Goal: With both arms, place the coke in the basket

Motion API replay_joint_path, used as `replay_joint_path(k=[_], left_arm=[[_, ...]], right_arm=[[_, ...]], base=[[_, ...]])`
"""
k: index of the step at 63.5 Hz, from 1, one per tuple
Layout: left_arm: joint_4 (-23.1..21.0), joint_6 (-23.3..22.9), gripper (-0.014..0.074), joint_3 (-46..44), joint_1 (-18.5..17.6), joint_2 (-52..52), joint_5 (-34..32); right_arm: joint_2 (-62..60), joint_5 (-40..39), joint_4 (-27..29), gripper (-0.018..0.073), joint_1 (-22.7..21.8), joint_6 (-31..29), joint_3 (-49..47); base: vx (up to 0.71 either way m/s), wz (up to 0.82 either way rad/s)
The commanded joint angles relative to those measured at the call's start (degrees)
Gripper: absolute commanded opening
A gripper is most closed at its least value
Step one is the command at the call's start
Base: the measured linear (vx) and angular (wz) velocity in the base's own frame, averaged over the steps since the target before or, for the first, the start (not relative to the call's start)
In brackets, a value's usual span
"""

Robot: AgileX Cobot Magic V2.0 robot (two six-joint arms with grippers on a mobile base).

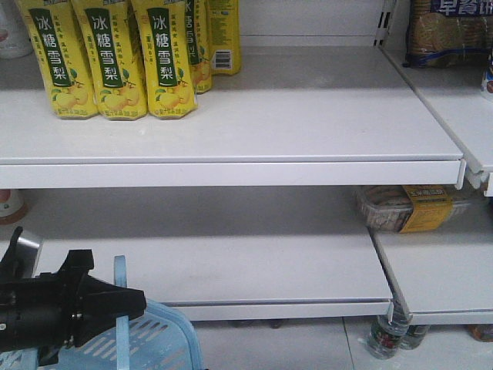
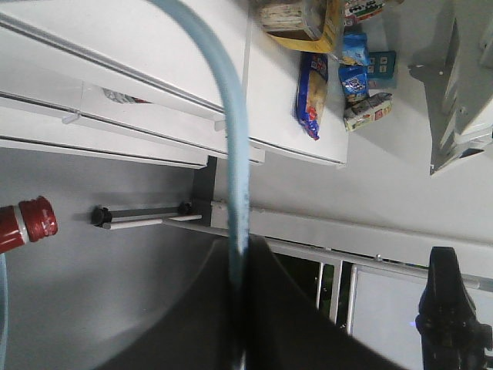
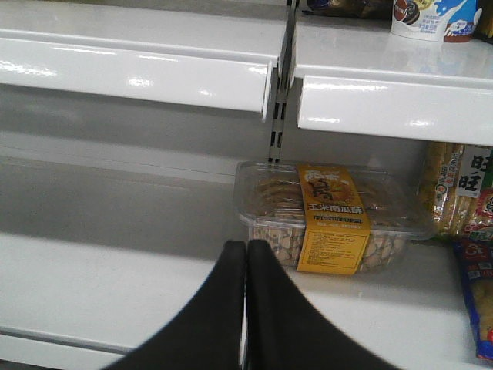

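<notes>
White store shelves fill the background, with yellow drink packs above. Left gripper is clamped on the pale blue handle of the basket. Right gripper has its fingers pressed together, holding nothing, near a cookie box. Only the coke's base and lower body show, beside the basket handle. I judge the thin handle could slip and tilt the basket.

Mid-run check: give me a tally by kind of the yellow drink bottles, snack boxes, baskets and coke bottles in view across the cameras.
Yellow pear-drink bottles: 5 in view
Clear snack box with yellow label: 1
Light-blue basket: 1
Red coke bottle, only its bottom end showing: 1
Total: 8
</notes>
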Motion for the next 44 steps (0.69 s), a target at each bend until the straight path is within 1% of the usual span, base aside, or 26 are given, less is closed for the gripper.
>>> replay_joint_path(k=[1,6,14,20,30,38,44], left_arm=[[-5.42,-0.04,-0.0006,-1.61,0.04,-1.61,3.02],[-1.47,1.40,-0.0006,-1.61,0.04,-3.93,1.16],[5.14,1.28,-0.0006,-1.61,0.04,-10.46,0.24],[7.54,1.27,-0.0006,-1.61,0.04,-16.76,0.05],[9.40,1.23,-0.0006,-1.61,0.04,-28.70,-2.05],[13.93,0.76,-0.0006,-1.61,0.04,-36.89,-4.54],[19.15,0.00,-0.0006,-1.61,0.04,-42.30,-7.03]], right_arm=[[0.41,-2.50,-1.50,-0.0010,-0.41,-0.15,-1.53],[0.41,-2.50,-1.50,-0.0010,-0.41,-0.15,-1.53],[0.41,-2.39,-1.50,-0.0010,-0.41,-0.15,-1.53],[0.41,-2.39,-1.50,-0.0010,-0.41,-0.15,-1.53],[0.41,-2.39,-1.50,-0.0010,-0.41,-0.15,-1.53],[0.41,-2.39,-1.50,-0.0010,-0.41,-0.15,-1.53],[0.41,-2.39,-1.50,-0.0010,-0.41,-0.15,-1.53]], base=[[0.00,0.00],[0.00,0.00],[0.00,0.00],[0.00,0.00],[0.00,0.00],[0.00,0.00],[0.00,0.00]])
